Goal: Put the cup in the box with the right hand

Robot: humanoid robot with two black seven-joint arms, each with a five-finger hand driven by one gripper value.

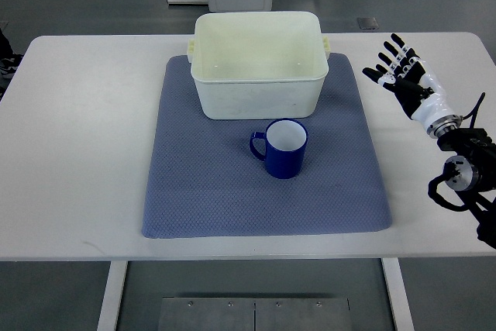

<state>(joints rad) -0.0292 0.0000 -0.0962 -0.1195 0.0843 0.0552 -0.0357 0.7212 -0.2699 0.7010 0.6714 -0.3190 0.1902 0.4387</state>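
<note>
Cup (285,148): blue outside, white inside; upright on the mat, handle toward the picture's left; just in front of the box, apart from it; empty as far as seen.
Box (259,63): cream, open-topped, small lugs at both ends; on the far part of the mat; inside looks bare.
Mat (201,199): blue-grey, textured; flat on the table, under both cup and box.
Table (77,153): white; mat near its middle.
Right hand (400,71): black and white; over bare table right of the mat, level with the box; fingers spread and straight, pointing away and leftward; nothing held; well apart from the cup.
Right arm (465,168): in from the right edge; black wrist joints and cable showing.
</note>
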